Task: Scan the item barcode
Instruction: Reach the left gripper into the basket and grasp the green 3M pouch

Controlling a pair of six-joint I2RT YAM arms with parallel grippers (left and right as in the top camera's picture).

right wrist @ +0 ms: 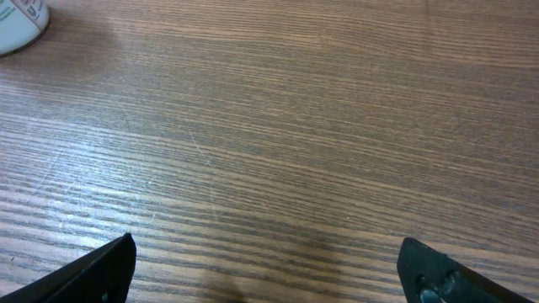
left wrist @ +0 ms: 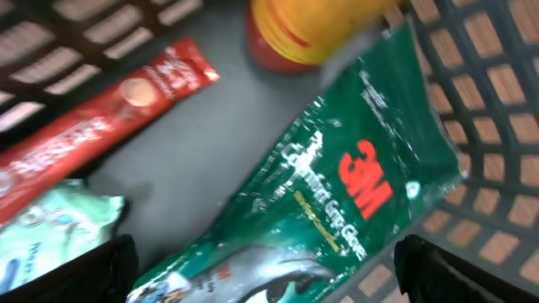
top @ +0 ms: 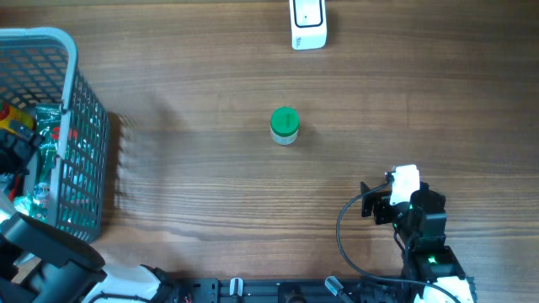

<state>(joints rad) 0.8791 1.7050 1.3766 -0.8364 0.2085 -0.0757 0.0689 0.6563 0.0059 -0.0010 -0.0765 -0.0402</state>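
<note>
1. Green 3M packet (left wrist: 337,194): one. It bore a red "3M" logo and a line of pale script that seemed to read "Comfort Grip Glove". It lay slanted on the basket floor, its upper end against the basket wall.
2. Grey mesh basket (top: 76,109): one, at the left edge of the worktop (top: 210,194). Four items showed inside it in the left wrist view.
3. Red sachet (left wrist: 101,126): one, with white lettering too blurred to read. It lay left of the 3M packet.
4. Pale green packet (left wrist: 50,227): one, below the sachet, its print unreadable.
5. Yellow-and-red container (left wrist: 312,29): one, at the top end of the 3M packet, blurred.
6. Green-lidded jar (top: 285,125): one, upright at mid-worktop, well apart from the basket.
7. White scanner (top: 308,23): one, at the far edge.
8. Left end effector (left wrist: 269,269): released, fingers spread wide above the 3M packet.
9. Right end effector (right wrist: 269,278): released, fingers wide over bare wood.
</note>
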